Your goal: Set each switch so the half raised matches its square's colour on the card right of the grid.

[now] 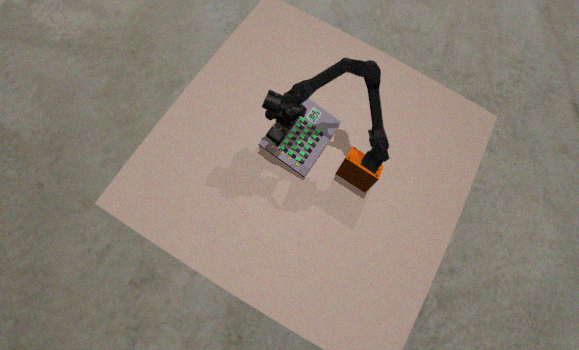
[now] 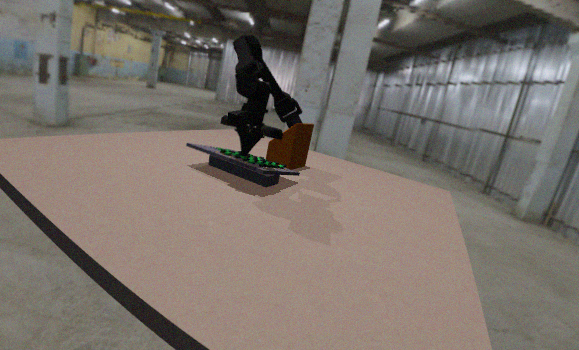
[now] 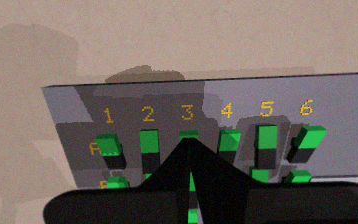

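We position the closed, empty gripper [image 1: 277, 142] [image 2: 246, 151] [image 3: 188, 143] over column 3 of the switch panel [image 1: 305, 169] [image 2: 244, 168] [image 3: 340, 107], its tips at the row A switch in the wrist view. The panel lies above center in the top view. The small card [image 1: 314, 115] occupies its upper part, near the grid. The orange base [image 1: 356, 154] [image 2: 303, 147] stands right of the panel.

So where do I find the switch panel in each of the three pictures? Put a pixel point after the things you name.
Top: the switch panel [image 1: 323, 144] [image 2: 203, 146] [image 3: 340, 120] is just above centre, left of the orange block [image 1: 354, 156] [image 2: 298, 147].
Exterior: upper middle, under the arm.
Wrist: across the lower half, partly behind the black hand [image 1: 276, 134] [image 2: 245, 152] [image 3: 190, 142].
Shared landmark: the green switch halves.
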